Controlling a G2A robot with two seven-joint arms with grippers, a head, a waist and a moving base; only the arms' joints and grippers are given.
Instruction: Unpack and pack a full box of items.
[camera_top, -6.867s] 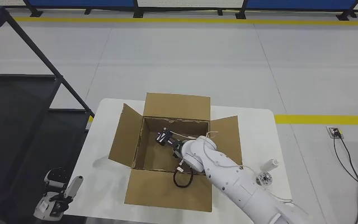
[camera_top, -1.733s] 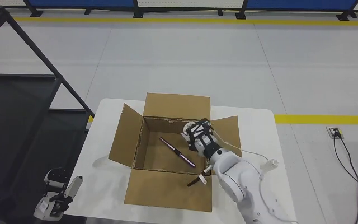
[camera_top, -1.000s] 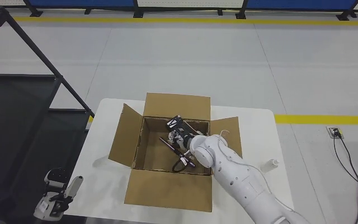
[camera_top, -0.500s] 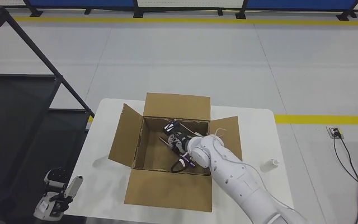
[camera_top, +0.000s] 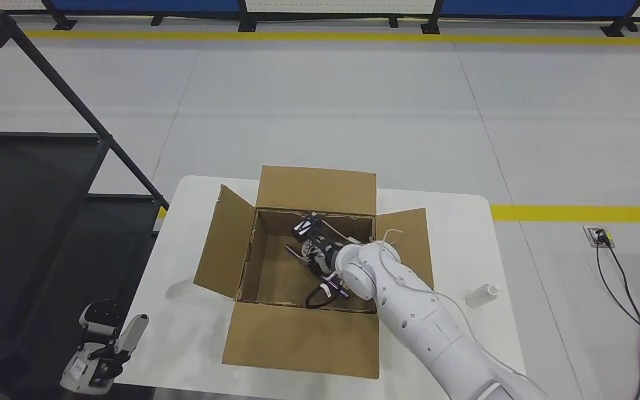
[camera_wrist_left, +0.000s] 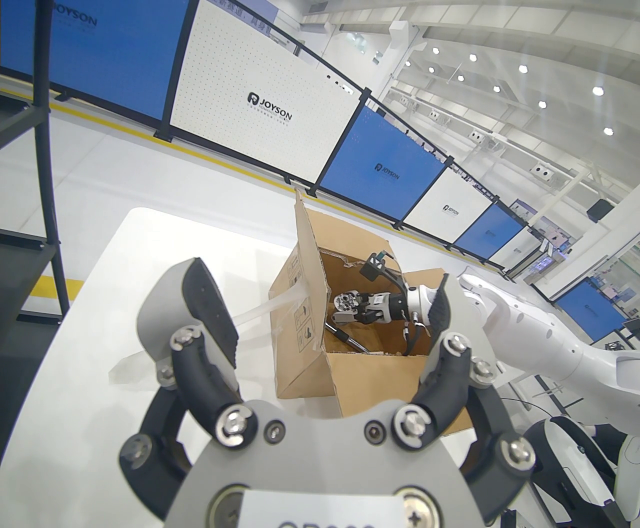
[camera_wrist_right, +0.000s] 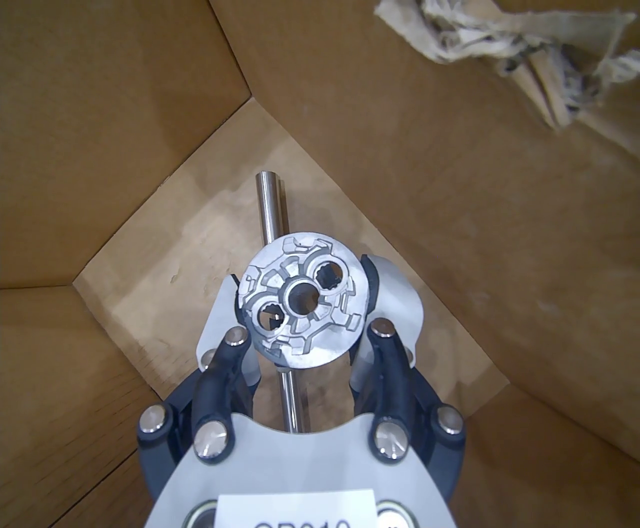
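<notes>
Inside the open cardboard box (camera_top: 300, 342), the right gripper (camera_wrist_right: 306, 311) clamps a round metal disc (camera_wrist_right: 300, 310) by its rim, one finger on each side. The disc sits at the fingertips with its holed, ribbed face turned up toward the wrist camera, slightly tilted. It has three bores in a line, the largest at the centre.

Below it a slim metal rod (camera_wrist_right: 268, 210) lies flat on the box floor. Its long axis runs from under the gripper toward a corner of the box, its blunt end pointing at that corner. The rod's middle passes behind the disc and its near end goes under the gripper's body, so whether disc and rod touch cannot be told.

From the top view, the right arm covers much of the box's inside, part of the disc included. A torn scrap of paper (camera_wrist_right: 505, 30) hangs at the box rim.

The left gripper (camera_wrist_left: 320, 295) hangs by the table (camera_top: 450, 212) on the box's far side from the right arm, jaws spread wide, nothing between them. A small white bottle (camera_top: 484, 293) lies on the table beside the box.
</notes>
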